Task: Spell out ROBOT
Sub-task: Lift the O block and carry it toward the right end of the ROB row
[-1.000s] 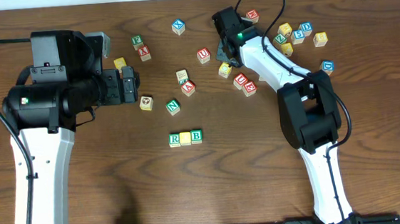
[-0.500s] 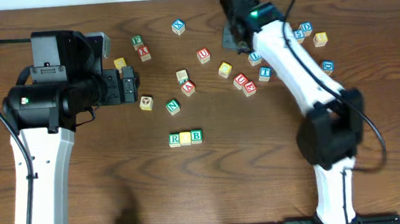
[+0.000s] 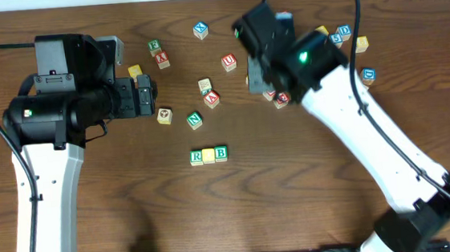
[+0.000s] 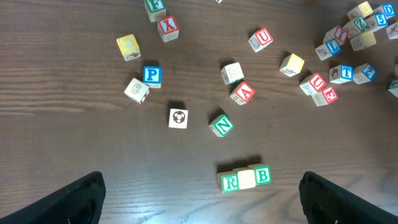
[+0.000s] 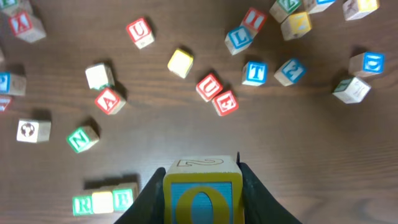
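Dark wooden tabletop holds scattered cubes. Left gripper hovers, jaws released wide. At centre, R, a yellow cube and B touch in a row. Right gripper has its jaws grasping an O cube above the tabletop. T lies farther right, near red cubes.

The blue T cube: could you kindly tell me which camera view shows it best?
The right wrist view: the blue T cube lies near centre, letter large and unobstructed. The left wrist view shows it small, near the right edge. Overhead, the right arm appears to cover it.
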Action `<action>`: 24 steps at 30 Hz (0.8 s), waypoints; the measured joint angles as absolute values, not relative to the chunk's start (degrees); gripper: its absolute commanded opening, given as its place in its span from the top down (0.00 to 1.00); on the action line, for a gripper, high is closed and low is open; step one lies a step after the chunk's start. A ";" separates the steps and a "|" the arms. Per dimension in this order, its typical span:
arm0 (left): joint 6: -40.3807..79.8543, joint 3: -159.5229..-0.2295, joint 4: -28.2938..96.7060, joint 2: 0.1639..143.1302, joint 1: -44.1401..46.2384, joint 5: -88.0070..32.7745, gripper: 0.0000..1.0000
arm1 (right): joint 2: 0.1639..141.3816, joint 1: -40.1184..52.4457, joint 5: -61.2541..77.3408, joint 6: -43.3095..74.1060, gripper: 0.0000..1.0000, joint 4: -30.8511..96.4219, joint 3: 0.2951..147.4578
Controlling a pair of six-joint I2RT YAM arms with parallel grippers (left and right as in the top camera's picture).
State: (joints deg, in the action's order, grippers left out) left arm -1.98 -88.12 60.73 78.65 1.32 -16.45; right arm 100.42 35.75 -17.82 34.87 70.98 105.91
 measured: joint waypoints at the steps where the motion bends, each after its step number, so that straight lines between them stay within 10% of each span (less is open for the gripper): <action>1: -1.98 -88.12 60.73 78.65 1.32 -16.47 0.02 | 98.94 36.47 -18.00 35.38 0.99 69.36 103.00; 24: -2.00 -88.12 60.71 78.65 1.32 -16.45 0.02 | 89.76 48.51 -18.41 55.88 0.99 34.83 53.87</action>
